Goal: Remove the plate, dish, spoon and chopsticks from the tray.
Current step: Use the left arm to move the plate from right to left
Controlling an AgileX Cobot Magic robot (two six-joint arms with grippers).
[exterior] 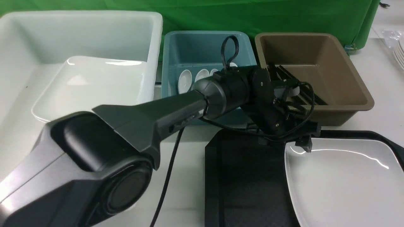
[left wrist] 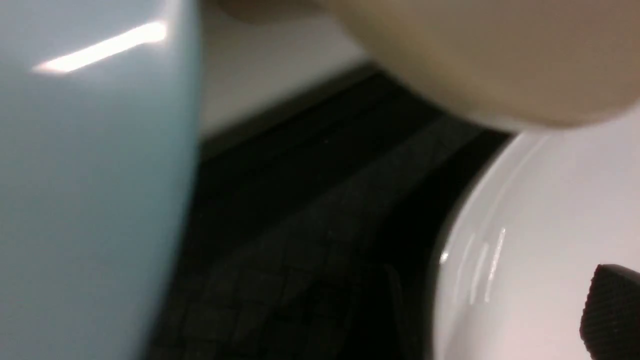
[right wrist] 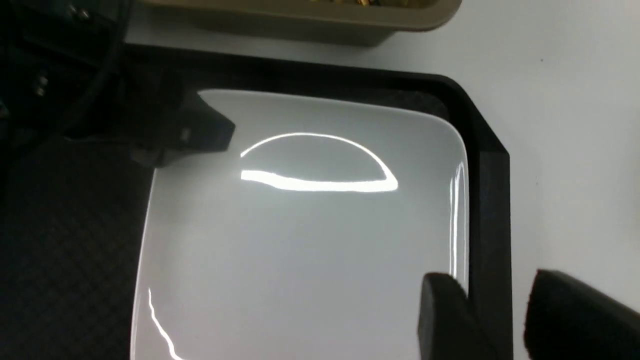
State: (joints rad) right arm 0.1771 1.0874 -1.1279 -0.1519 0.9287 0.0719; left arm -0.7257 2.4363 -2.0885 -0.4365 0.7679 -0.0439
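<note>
The large white square plate (exterior: 341, 183) (right wrist: 300, 240) lies on the right half of the black tray (exterior: 246, 176) (right wrist: 490, 200). My left gripper (exterior: 304, 143) hangs at the plate's far-left corner. It is open, with one finger (left wrist: 612, 310) over the plate (left wrist: 525, 250). My right gripper (right wrist: 492, 280) is part open, high above the table. Black chopsticks (exterior: 303, 91) lie in the brown bin. I see no spoon or dish on the tray.
A big white bin (exterior: 151, 41) at the far left holds another white plate (exterior: 91, 85). The blue bin (exterior: 176, 50) (left wrist: 90, 175) holds several small white pieces. The brown bin (exterior: 353, 82) (right wrist: 300, 20) stands behind the tray. My left arm (exterior: 164, 113) crosses the table. White plates (exterior: 400, 53) are stacked at the far right.
</note>
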